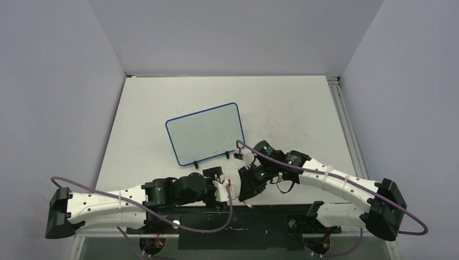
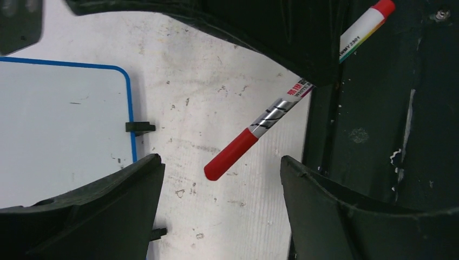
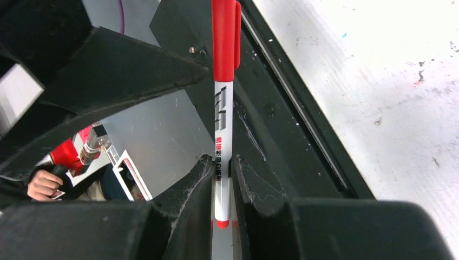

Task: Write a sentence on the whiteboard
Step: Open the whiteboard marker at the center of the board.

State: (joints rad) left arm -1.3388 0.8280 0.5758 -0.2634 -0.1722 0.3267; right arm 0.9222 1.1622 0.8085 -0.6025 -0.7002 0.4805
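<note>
The whiteboard (image 1: 203, 132) lies on the table, white with a thin blue frame. No red lettering shows on it, so the sentence is not in view. My right gripper (image 1: 250, 185) is near the table's front edge, shut on a red-capped marker (image 3: 222, 114) by its white barrel (image 3: 222, 162). The cap is on and points at my left gripper (image 1: 222, 187). My left gripper is open (image 2: 221, 162), and the red cap (image 2: 231, 153) sits just ahead of the gap between its fingers, touching neither. A corner of the whiteboard (image 2: 59, 124) shows in the left wrist view.
Two small black clip feet (image 1: 196, 162) stick out from the board's near edge; both show in the left wrist view (image 2: 139, 127). The scuffed white tabletop (image 1: 292, 108) stretches to grey walls. A black base rail (image 1: 270, 214) runs along the front edge under both grippers.
</note>
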